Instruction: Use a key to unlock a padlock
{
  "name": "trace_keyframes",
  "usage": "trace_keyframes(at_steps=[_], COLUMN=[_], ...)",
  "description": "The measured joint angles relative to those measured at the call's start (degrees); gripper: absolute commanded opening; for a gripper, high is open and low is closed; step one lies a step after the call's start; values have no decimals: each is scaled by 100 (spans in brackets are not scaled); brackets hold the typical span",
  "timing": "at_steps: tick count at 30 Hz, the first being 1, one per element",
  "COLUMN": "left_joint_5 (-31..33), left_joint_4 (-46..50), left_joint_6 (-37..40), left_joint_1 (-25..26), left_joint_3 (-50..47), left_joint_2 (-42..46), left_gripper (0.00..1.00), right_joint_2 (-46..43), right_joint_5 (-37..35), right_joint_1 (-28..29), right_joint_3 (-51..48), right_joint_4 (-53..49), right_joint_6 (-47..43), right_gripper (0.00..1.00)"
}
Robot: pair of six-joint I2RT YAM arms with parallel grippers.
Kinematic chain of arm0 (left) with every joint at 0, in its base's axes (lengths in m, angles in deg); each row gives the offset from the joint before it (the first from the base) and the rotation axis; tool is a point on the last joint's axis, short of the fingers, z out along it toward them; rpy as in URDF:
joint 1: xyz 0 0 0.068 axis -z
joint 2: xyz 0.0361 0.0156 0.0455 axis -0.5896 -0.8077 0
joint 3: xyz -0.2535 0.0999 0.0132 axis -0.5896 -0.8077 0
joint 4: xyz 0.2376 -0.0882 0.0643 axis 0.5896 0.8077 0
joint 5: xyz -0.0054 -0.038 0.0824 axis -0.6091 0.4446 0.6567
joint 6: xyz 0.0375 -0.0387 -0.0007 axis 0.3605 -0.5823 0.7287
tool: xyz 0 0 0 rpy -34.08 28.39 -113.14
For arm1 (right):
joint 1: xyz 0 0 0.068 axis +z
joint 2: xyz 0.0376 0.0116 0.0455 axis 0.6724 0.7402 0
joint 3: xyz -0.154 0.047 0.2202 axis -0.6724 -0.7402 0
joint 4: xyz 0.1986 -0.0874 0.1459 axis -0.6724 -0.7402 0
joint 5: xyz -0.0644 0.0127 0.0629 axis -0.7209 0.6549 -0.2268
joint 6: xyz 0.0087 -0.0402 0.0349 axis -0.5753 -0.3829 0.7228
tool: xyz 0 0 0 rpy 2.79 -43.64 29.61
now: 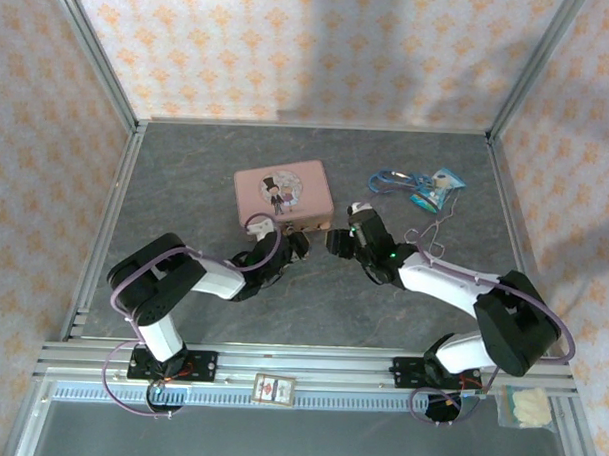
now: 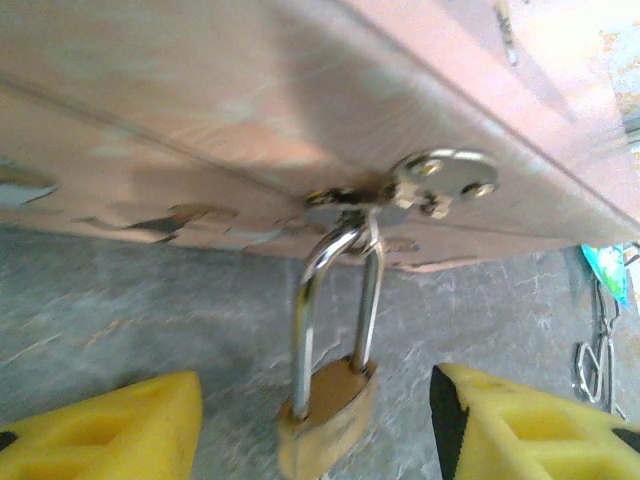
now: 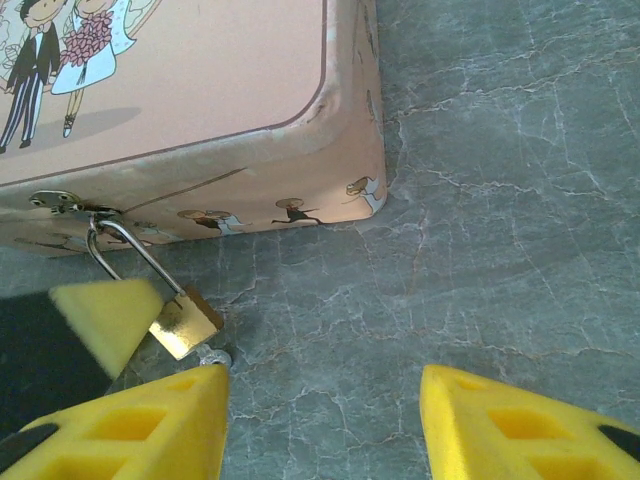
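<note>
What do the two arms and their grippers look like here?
Both the left arm and right arm have white links between bulky black joints, with lavender cables looping from the bases. A green light glows on the right arm. The left gripper and right gripper have yellow wedge-shaped jaws with recessed pockets.

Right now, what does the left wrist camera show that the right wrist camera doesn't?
The left wrist view adds the edge of a teal packet and wiry metal loops at far right. The right wrist view adds the cartoon couple on the lid, and a yellow finger of the left tool beside the brass padlock. Shared: that padlock hanging from the hasp of the pink tin, over the grey table.
</note>
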Motion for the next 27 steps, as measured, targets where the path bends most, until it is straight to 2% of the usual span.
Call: trace_keyframes(at_steps=[8,12,16,22,27], left_joint_5=[254,341,402,278,-39], left_joint_4=[289,361,275,90,63], left_joint_6=[162,249,278,319,356], left_joint_1=[39,61,61,44,-70], left_joint_3=[678,841,916,861,627], left_joint_2=[-498,-664,-837,-894,-658], left_gripper=[56,46,25,1,0], right_joint_2=[-66,-74,-74,-68,90], right_joint_5=[17,17,17,83,645], right_joint_1=[-74,-74,-74,-81,-136], right_joint_3=[-44,-44,-46,-188,-470], right_joint_4=[33,79,120,291,708], right_joint_6=[28,39,44,105,127], right_gripper=[53,52,52,52,52])
